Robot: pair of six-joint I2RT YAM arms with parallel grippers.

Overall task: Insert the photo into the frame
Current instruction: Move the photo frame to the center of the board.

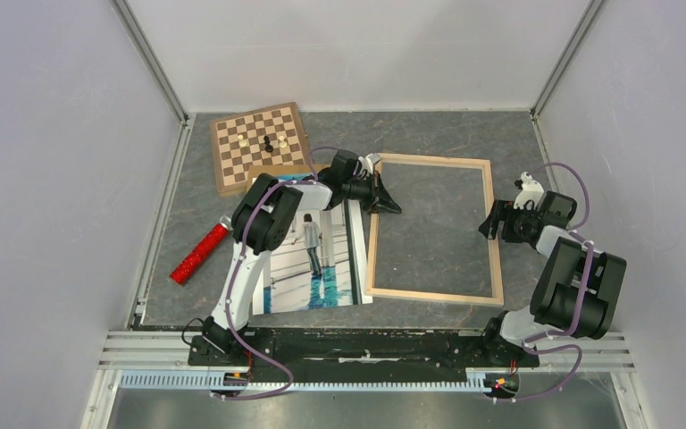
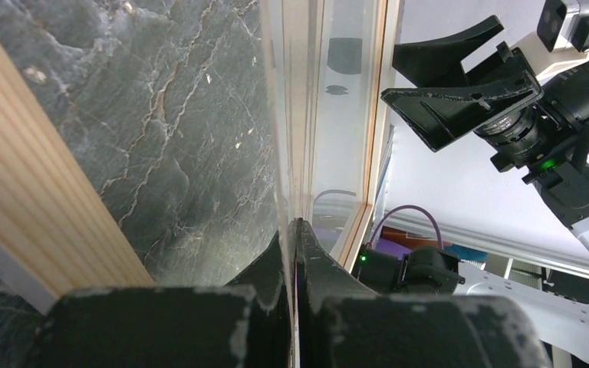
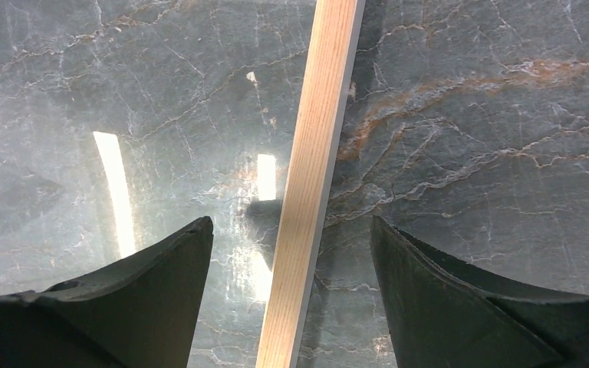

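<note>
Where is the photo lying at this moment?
In the top view the photo lies face up, left of centre, partly under the left arm. Beside it on the right is the frame, and behind it the chessboard.

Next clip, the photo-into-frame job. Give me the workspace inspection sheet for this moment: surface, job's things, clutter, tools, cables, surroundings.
Surface: dark marbled tabletop, glossy, reflecting lights.
Job's things: photo lies face up under the left arm, outside the frame. The frame lies on the table, wooden side up, with no photo in it.
Clutter: chessboard with a few pieces at the far left; red glittery cylinder left of the photo.
Tools: left tool shut at the frame's left bar, apparently pinching a thin edge. Right tool open, fingers either side of the right bar.
Cables: purple cables follow both arms and loop near their bases.
Surroundings: plain pale walls on three sides; nothing else seen.
</note>
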